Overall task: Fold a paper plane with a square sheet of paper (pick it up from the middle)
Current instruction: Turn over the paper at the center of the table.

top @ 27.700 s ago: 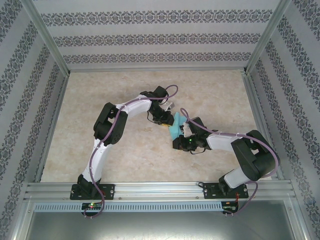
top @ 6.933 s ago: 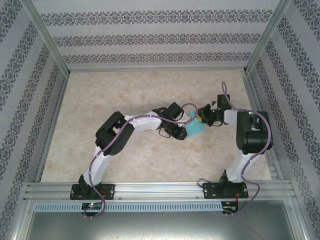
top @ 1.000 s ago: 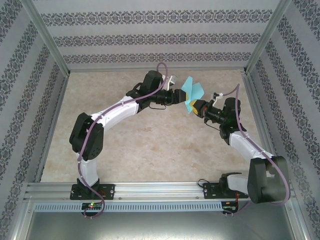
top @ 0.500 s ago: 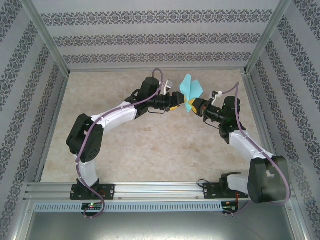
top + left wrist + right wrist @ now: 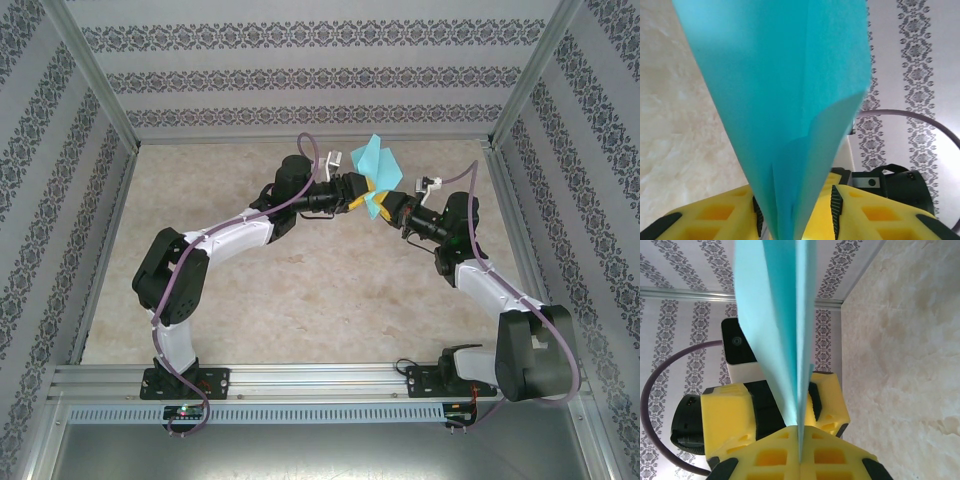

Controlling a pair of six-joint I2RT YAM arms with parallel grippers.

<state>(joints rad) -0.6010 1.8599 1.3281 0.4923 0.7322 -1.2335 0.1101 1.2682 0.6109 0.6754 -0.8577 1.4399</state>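
The paper plane (image 5: 375, 165) is smooth matt paper; the table (image 5: 250, 300) is smooth, the rail (image 5: 320, 378) bare metal.

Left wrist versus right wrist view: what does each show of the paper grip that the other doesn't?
Left wrist: the paper broad-face on, its layers flaring apart, dropping between the parted fingers of the left hand. Right wrist: the paper edge-on, the right hand pinched shut on it, the left hand's fingers straddling it beyond. Both: cyan paper held up off the table.
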